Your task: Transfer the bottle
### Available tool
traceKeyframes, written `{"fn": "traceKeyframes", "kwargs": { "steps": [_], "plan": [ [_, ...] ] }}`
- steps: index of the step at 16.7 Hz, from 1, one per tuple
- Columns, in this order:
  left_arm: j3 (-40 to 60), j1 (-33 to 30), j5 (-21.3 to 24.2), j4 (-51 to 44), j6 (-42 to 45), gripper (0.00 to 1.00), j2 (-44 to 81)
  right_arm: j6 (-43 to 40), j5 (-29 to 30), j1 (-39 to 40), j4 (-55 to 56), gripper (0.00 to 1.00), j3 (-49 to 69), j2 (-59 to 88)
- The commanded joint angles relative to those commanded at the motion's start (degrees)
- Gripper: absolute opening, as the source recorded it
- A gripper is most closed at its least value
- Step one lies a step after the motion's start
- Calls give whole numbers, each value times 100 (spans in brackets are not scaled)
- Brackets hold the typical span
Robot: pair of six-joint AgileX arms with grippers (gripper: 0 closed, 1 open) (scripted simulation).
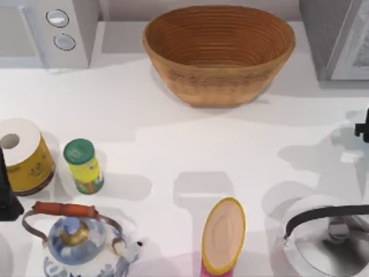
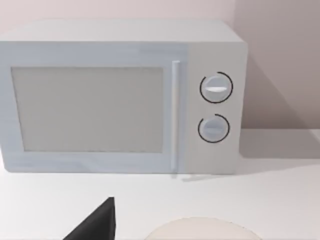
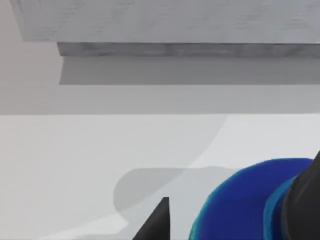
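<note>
The bottle point(image 3: 240, 200) appears in the right wrist view as a dark blue rounded shoulder with a cyan band, close to the camera. My right gripper point(image 3: 230, 217) is shut on it, one dark fingertip point(image 3: 156, 222) on one side and the other finger point(image 3: 305, 200) against its far side. From above, the right gripper point(image 1: 363, 124) sits at the table's right edge, and the bottle lies beyond the picture's border. My left gripper point(image 1: 6, 193) is parked open at the left edge, with one fingertip point(image 2: 97, 225) in its wrist view.
A wicker basket point(image 1: 219, 52) stands at the back centre and a microwave point(image 1: 46, 32) at the back left. On the left are a yellow can with a green lid point(image 1: 83, 166), a yellow roll point(image 1: 23, 154) and a teapot point(image 1: 78, 239). A brush point(image 1: 223, 235) and a kettle point(image 1: 328, 242) sit at the front.
</note>
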Motion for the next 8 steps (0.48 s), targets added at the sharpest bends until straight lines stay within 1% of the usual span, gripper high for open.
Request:
{"fn": "traceKeyframes", "kwargs": {
  "steps": [2, 3, 8],
  "plan": [
    [0, 0, 0, 0, 0, 100, 0, 0, 0, 0, 0, 98, 0, 0],
    [0, 0, 0, 0, 0, 100, 0, 0, 0, 0, 0, 100, 0, 0],
    [0, 0, 0, 0, 0, 100, 0, 0, 0, 0, 0, 100, 0, 0]
  ]
}}
